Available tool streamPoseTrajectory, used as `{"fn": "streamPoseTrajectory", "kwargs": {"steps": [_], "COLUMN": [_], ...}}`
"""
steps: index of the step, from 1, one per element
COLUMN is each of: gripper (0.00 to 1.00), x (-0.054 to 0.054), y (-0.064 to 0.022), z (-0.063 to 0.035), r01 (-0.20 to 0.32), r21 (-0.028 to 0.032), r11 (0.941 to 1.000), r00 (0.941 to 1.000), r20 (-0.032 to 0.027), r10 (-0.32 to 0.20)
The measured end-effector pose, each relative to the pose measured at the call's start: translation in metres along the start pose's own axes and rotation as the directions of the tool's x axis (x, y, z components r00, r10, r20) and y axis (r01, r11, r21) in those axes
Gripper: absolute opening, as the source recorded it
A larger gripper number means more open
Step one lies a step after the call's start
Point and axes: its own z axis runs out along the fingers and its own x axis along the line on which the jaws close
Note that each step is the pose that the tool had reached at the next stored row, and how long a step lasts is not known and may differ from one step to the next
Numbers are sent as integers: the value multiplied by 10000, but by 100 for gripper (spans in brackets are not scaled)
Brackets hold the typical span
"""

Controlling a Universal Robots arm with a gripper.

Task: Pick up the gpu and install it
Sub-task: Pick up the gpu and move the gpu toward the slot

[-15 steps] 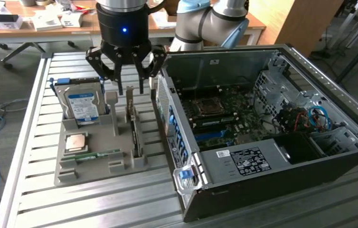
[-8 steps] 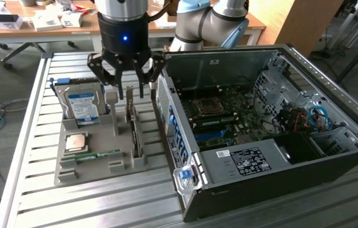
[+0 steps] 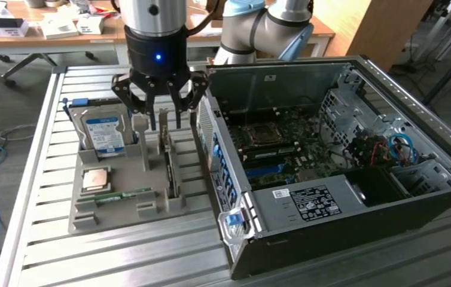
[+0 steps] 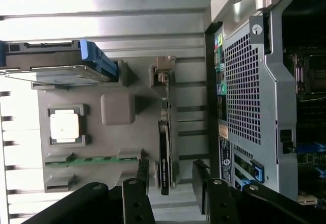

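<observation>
Exterior view: a robot arm hangs over a grey holder tray (image 3: 90, 222) on a slatted metal table (image 3: 130, 254). Its claw (image 3: 164, 111) is part open and holds nothing. The gpu (image 3: 167, 162) stands on its long edge in a narrow slot of the tray, directly below the claw and apart from it. Towards the exterior view's left the same tray carries a blue-labelled hard drive (image 3: 103, 134), a square processor chip (image 3: 97, 178) and a green memory stick (image 3: 123, 195). An open computer case (image 3: 345, 173) lies just beside the tray on the exterior view's right.

The likely risks come from the card being thin and upright. If the claw comes down off-centre, a fingertip could land on the card's top edge and press it into the slot. It could also catch the tray wall. A grip near one end could let the card tilt as it lifts. The case wall is close, so a swing sideways could knock the card against it.

Wrist view: the gpu (image 4: 165, 150) appears edge-on as a dark strip, its silver bracket (image 4: 163, 72) at the far end. The claw's two fingertips (image 4: 144, 169) stand one on each side of the card's near end. The claw (image 4: 171, 170) straddles the card without touching it. The hard drive (image 4: 56, 72) and the case (image 4: 254, 91) flank the card.
</observation>
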Motion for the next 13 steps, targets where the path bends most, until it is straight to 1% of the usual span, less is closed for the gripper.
{"fn": "streamPoseTrajectory", "kwargs": {"steps": [13], "gripper": [47], "x": [2], "y": [-4], "z": [88], "r01": [0], "r21": [-1], "r11": [10000], "r00": [10000], "r20": [1], "r10": [0]}}
